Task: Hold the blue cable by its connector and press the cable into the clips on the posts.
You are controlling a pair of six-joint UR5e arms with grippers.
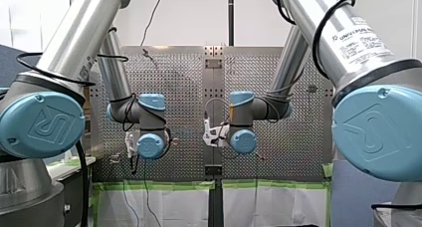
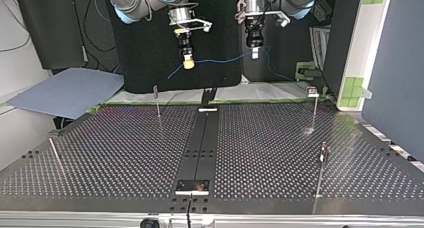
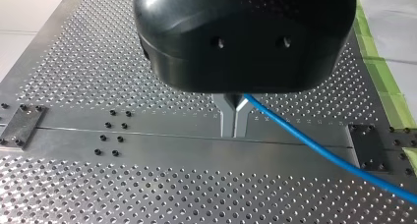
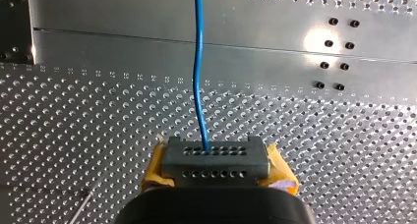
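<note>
Connector [image 4: 215,155] of the blue cable [image 4: 198,86] is squeezed tight between the yellow pads [image 4: 156,167] of my right gripper [image 4: 219,171], with the cable running straight ahead from the jaws. My left gripper [image 3: 235,121] has its metal fingers pinched together on the cable, which trails off sideways. Perforated table [image 2: 125,153] sits under both, posts [image 2: 157,99] well apart from either jaw.

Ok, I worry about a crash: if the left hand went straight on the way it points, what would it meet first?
Probably the table's smooth centre strip: my left hand, shut on the blue cable, points down at it, with nothing visible between. Depth is unclear.
</note>
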